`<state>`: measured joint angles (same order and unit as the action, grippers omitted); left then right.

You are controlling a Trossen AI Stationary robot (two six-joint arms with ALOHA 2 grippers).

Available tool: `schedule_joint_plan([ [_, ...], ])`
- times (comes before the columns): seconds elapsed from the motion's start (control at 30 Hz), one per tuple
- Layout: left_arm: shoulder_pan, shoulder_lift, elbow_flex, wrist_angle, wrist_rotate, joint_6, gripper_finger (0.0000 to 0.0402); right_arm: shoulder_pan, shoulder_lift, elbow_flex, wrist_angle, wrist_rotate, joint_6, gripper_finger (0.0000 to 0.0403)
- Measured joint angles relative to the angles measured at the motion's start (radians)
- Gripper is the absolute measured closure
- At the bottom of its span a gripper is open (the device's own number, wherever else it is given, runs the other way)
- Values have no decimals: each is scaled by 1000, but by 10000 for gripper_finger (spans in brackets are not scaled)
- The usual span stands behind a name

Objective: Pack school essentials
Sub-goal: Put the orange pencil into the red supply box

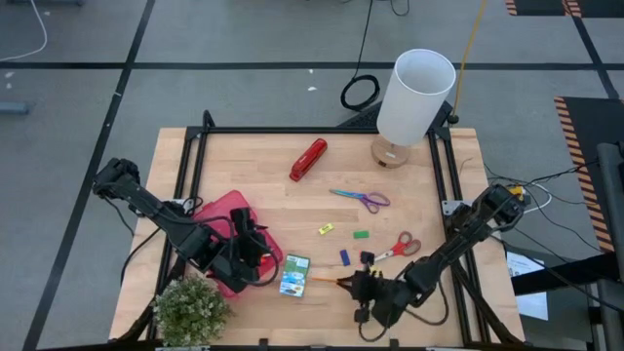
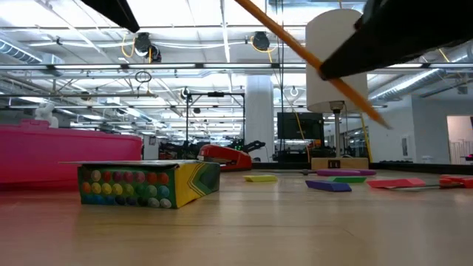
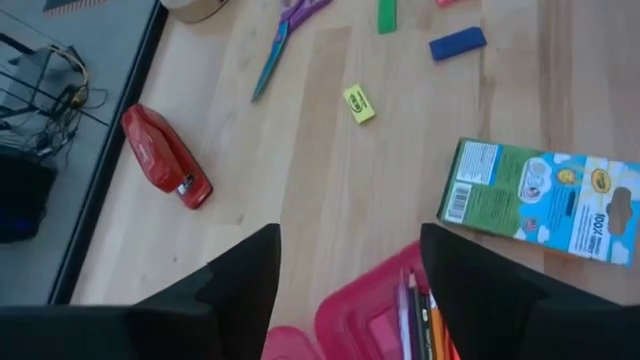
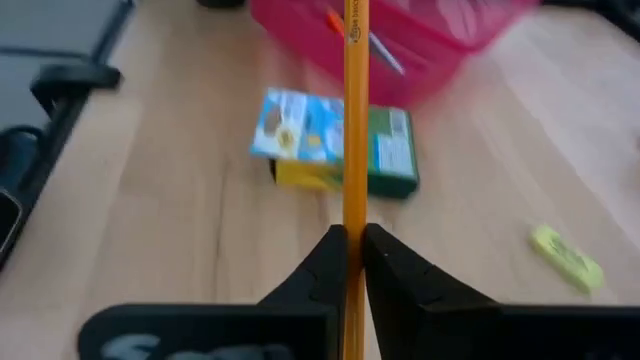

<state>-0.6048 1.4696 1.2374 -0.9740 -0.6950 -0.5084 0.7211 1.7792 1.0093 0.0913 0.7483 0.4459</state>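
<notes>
The right gripper (image 4: 350,262) has its fingers clamped on an orange pencil (image 4: 355,120), and the pencil's long axis runs straight out ahead of the fingers toward the pink case (image 4: 400,35). In the high view the right gripper (image 1: 363,289) sits near the front edge of the counter (image 1: 273,175), with the pencil (image 1: 327,280) reaching from it toward the left arm's side. Between the pencil tip and the case lies the crayon box (image 1: 294,275), flat on the counter and just beside the case (image 1: 229,210). The low view shows the pencil (image 2: 310,55) slanting well above the counter, so it looks lifted clear of the box (image 2: 148,183). The left gripper (image 3: 345,290) hovers over the near edge of the case, its fingers apart and holding nothing; a few pencils already lie inside. By my reading, the coming move depends on the open left gripper coming to meet the pencil for a handover, and the right arm already holds it in line for that. Purple scissors (image 1: 363,200), red scissors (image 1: 398,248) and small erasers (image 1: 344,256) lie loose nearer the right arm, the red stapler (image 1: 308,159) farther back
</notes>
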Motion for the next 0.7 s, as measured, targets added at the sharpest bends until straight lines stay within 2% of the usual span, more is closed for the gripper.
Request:
schedule_joint_plan([
  [0.13,0,0,-53,95,-4,39,172,-39,-17,-83,266,-51,-163,383],
  [0.27,0,0,-106,218,15,95,172,-88,-84,-141,421,-118,-299,383],
  [0.43,11,0,-130,375,20,197,170,-123,-176,-222,553,-126,-405,383],
  [0.63,45,0,-150,692,22,400,169,-151,-244,-322,646,-124,-434,383],
  [0.7,70,0,-151,786,65,476,169,-153,-246,-353,691,-126,-432,383],
])
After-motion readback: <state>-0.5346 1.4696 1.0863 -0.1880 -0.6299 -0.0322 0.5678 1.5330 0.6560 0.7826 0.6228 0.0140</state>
